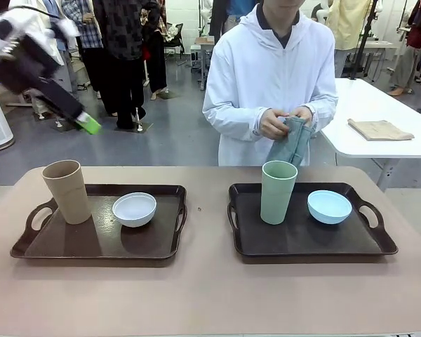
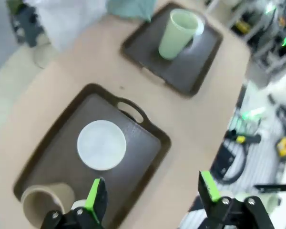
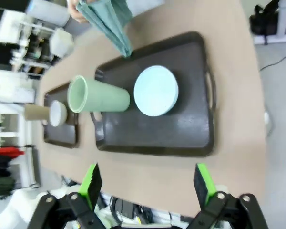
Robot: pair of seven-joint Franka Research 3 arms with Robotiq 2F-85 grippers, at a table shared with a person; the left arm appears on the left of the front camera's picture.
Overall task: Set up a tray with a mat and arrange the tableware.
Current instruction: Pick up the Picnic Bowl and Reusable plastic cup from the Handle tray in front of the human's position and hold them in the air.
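The right tray (image 1: 305,246) holds the pale green tumbler (image 1: 278,192) and light blue bowl (image 1: 329,206); the left tray (image 1: 91,254) beside it, the tan tumbler (image 1: 67,191) and white bowl (image 1: 134,208). The left tool (image 2: 151,188) and right tool (image 3: 147,180) gape wide, gripping nothing.

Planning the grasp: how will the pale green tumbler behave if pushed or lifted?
The pale green tumbler is tall and tapers to a narrow base, so a push near its rim would probably tip it. Its smooth matte wall looks like light plastic: likely stiff, perhaps slippery.
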